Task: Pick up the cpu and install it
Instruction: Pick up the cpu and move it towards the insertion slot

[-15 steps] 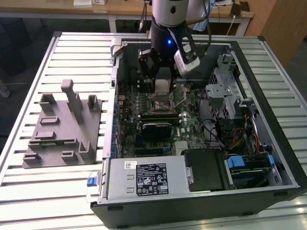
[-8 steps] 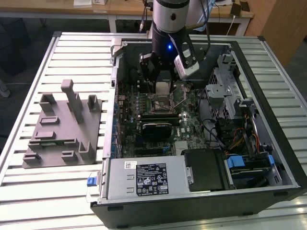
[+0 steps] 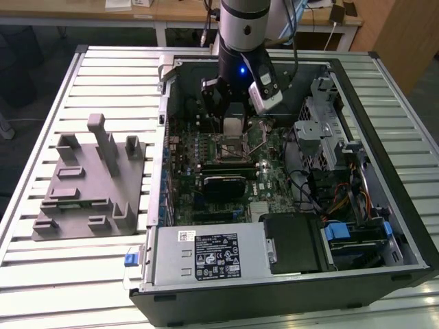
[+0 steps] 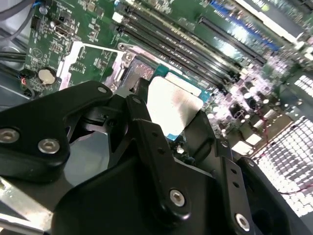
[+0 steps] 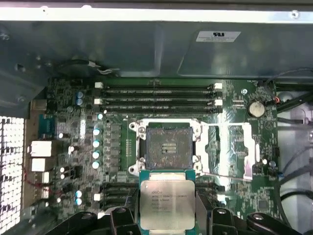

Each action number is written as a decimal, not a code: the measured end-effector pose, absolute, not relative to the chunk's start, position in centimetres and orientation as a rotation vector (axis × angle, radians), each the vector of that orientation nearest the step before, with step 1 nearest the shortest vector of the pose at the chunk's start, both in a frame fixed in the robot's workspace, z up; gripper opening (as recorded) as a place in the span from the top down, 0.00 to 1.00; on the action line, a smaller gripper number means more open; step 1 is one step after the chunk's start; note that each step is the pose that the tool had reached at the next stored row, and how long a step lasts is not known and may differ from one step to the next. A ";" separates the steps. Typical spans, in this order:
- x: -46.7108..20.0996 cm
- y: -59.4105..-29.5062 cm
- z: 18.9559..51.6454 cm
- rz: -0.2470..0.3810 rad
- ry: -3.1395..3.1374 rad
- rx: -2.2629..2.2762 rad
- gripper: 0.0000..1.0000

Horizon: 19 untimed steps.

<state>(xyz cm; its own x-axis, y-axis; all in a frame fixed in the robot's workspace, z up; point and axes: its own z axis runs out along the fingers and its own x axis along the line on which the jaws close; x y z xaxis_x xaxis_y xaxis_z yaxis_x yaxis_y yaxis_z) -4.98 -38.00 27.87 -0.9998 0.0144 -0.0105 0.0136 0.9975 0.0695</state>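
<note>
**Exterior view.** The arm (image 3: pixel 243 27) reaches down into an open computer case (image 3: pixel 384 226) that lies on the slatted bench (image 3: pixel 41 274). The tool (image 3: pixel 234 131) pinches the cpu (image 3: pixel 234 125), which hangs just under it above the motherboard (image 3: pixel 226 171). The arm's wrist hides the board area behind the tool. A grey fixture block (image 3: pixel 89 181) stands well apart from the tool, toward the exterior view's left. The power supply (image 3: pixel 206 255), on the near side of the case from the tool, carries labels too small to make out.

**Second wrist view.** The tool's black linkages block most of the board. Two fingers (image 4: pixel 200 129) press on opposite edges of the cpu (image 4: pixel 172 102). Its pale lid is washed out by glare and only a strip of its green rim shows. Beyond the tool run the memory slots (image 4: pixel 195 44), and a coin cell (image 4: pixel 46 75) sits off to one side.

**First wrist view.** The cpu (image 5: pixel 166 203) sits between the fingers (image 5: pixel 123 216), with faint print on its lid. Its nearest edge is cut off. Just ahead of the tool lies the socket (image 5: pixel 168 146), unfilled, with its metal frame (image 5: pixel 234 147) swung open beside it. How high the cpu sits above the board cannot be told. A white label (image 5: pixel 217 35) marks the case wall beyond.
</note>
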 end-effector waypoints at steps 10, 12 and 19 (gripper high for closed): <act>-4.9 -36.2 26.7 0.109 3.129 0.022 0.46; -4.9 -35.8 26.5 0.108 3.129 0.021 0.46; -4.9 -34.9 25.6 0.109 3.129 0.010 0.46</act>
<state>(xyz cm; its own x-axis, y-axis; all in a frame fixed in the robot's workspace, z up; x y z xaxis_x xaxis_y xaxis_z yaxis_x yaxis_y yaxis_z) -4.90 -34.92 25.58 -0.9999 0.0065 -0.0105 0.0058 0.9976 0.0695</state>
